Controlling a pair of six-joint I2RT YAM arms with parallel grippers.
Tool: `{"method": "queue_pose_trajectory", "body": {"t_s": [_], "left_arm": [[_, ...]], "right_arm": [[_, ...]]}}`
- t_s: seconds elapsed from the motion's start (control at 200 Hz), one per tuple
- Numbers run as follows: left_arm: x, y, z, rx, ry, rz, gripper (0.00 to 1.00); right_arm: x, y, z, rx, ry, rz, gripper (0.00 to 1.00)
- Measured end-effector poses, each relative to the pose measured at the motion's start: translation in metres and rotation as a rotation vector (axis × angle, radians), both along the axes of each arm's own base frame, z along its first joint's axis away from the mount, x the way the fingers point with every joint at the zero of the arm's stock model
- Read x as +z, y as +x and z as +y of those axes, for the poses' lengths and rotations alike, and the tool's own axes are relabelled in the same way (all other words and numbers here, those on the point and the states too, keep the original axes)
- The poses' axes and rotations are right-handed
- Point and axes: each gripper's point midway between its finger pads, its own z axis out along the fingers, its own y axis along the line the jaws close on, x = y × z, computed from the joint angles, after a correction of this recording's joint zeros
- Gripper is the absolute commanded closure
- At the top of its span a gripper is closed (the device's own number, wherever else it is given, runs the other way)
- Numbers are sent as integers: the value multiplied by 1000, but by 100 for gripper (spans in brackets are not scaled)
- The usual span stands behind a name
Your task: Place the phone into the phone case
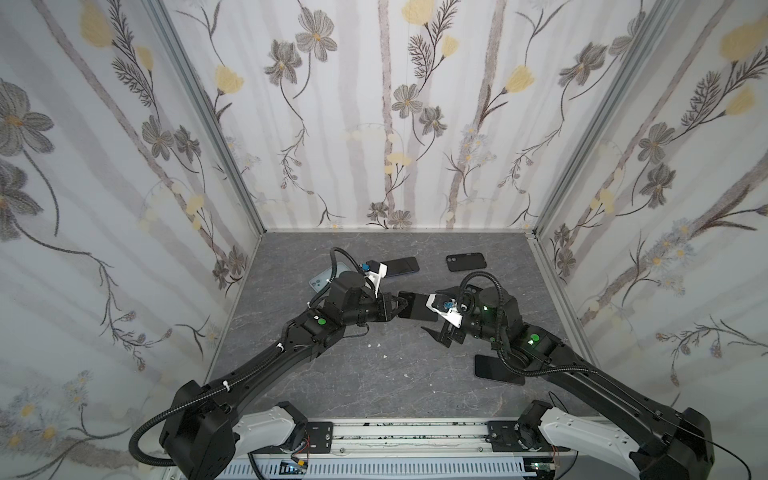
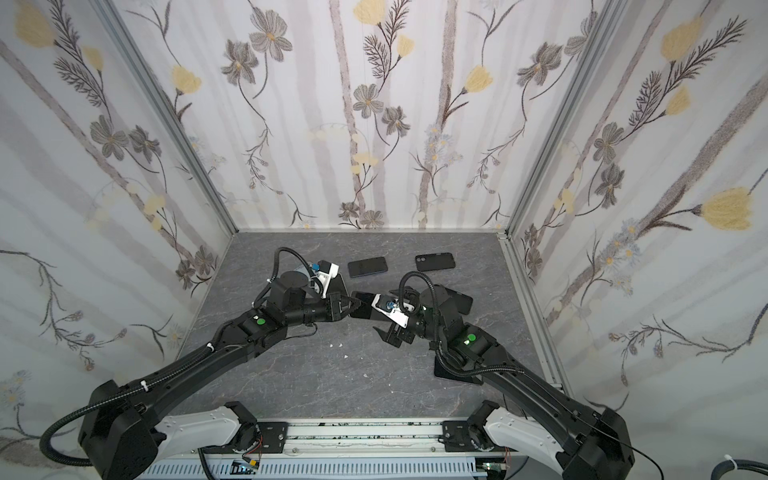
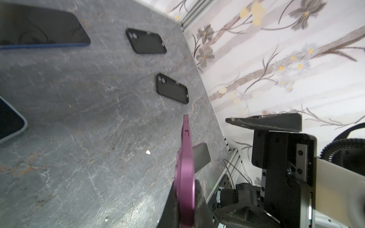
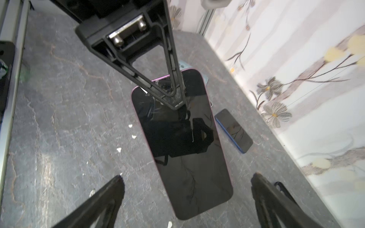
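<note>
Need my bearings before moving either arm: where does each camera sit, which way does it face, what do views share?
Top views: high above the arms' bases, facing down toward the back wall; left arm and right arm show.
Left wrist: on the left arm, facing toward the right wall; left gripper clamps the purple phone edge-on.
Right wrist: on the right arm, looking down on that phone's screen, straddled by the open right gripper.
Shared: both wrist views show the blue-edged phone.
</note>
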Motion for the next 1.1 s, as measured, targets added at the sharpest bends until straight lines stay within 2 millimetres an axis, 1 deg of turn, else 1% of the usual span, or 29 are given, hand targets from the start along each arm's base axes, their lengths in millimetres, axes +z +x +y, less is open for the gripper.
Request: {"method": "queue_pose_trajectory", "body": {"t_s": [0.09, 0.215, 0.285, 0.34, 0.455, 0.515, 0.535, 0.585, 0.639, 0.714, 0.849, 0.969, 1.099], "left_arm": [[22, 8, 13, 64, -43, -48, 100], [53, 12, 28, 116, -105, -130, 100], [69, 12, 34, 130, -132, -165, 100], [81, 14, 39, 144, -153, -196, 100], [107, 16, 46, 174, -213, -254, 100], [121, 16, 47, 177, -244, -285, 100], [126, 16, 47, 173, -254, -297, 100], [138, 13, 48, 167, -278, -327, 100], [150, 10, 50, 165, -304, -362, 100], [164, 5, 52, 160, -332, -409, 100], [179, -2, 52, 137, -360, -461, 100], [187, -10, 47, 83, -384, -489, 100], [196, -18, 40, 15, -417, -516, 100]], "right_arm": [[28, 5, -1, -48, 93, 7, 0], [85, 25, -11, -166, 250, 23, 0], [108, 37, -16, -212, 325, 49, 0], [118, 47, -22, -250, 370, 75, 2], [126, 69, -36, -316, 448, 163, 8], [131, 78, -43, -325, 499, 224, 15], [134, 82, -47, -333, 518, 238, 20], [141, 89, -56, -340, 576, 280, 28], [147, 91, -64, -327, 642, 333, 32], [157, 88, -66, -265, 726, 397, 33], [177, 66, -49, -44, 820, 512, 33], [194, 42, -37, 139, 834, 576, 33], [201, 22, -27, 252, 813, 613, 32]]}}
